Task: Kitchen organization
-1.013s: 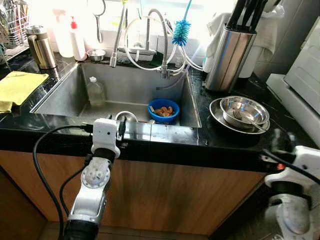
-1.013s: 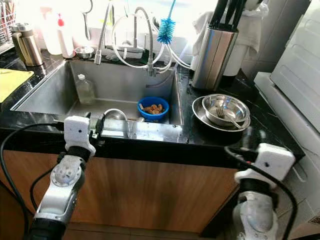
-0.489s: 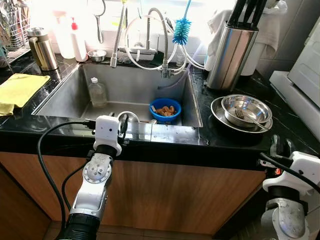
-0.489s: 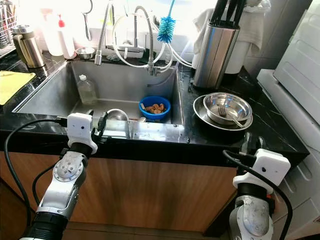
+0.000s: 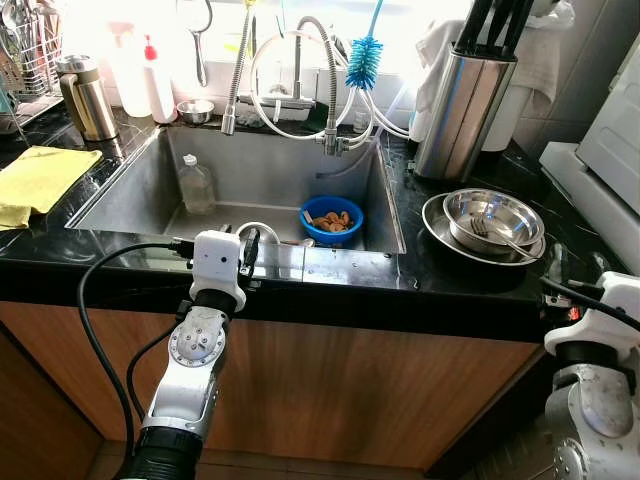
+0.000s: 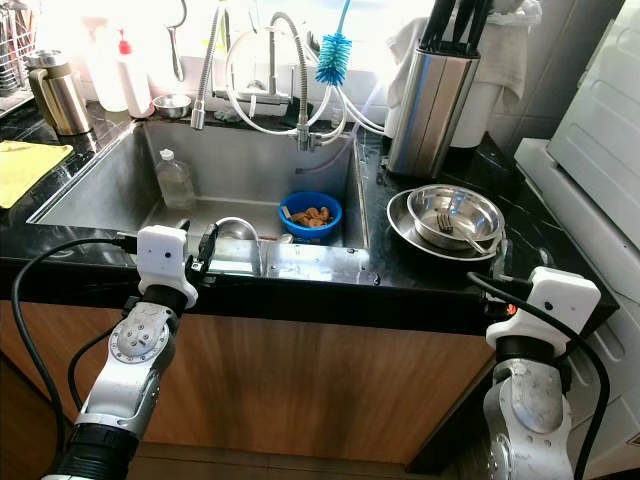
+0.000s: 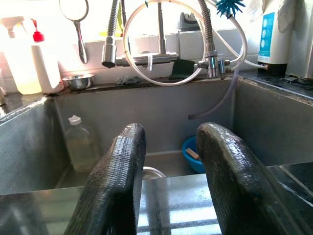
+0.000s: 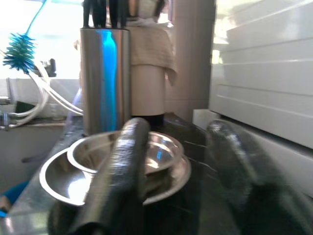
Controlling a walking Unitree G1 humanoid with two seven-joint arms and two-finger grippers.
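In the steel sink (image 5: 130, 190) stand 1 clear plastic bottle (image 5: 196, 184) and 1 blue bowl (image 5: 332, 219) of brown scraps. On the black counter (image 5: 470, 285) to its right sit 2 nested steel bowls (image 5: 492, 225) holding 1 fork (image 5: 490, 233), in front of 1 steel knife block (image 5: 463, 100). 1 yellow cloth (image 5: 36, 178) lies at far left. The left gripper (image 7: 168, 176), fingers spread and holding nothing, rests at the sink's front rim. The right gripper (image 8: 181, 171), also spread and holding nothing, points at the bowls; since 0.5 s ago it has shifted rightward along the counter edge.

head views overlook sink (image 5: 250, 170), wrist views closer
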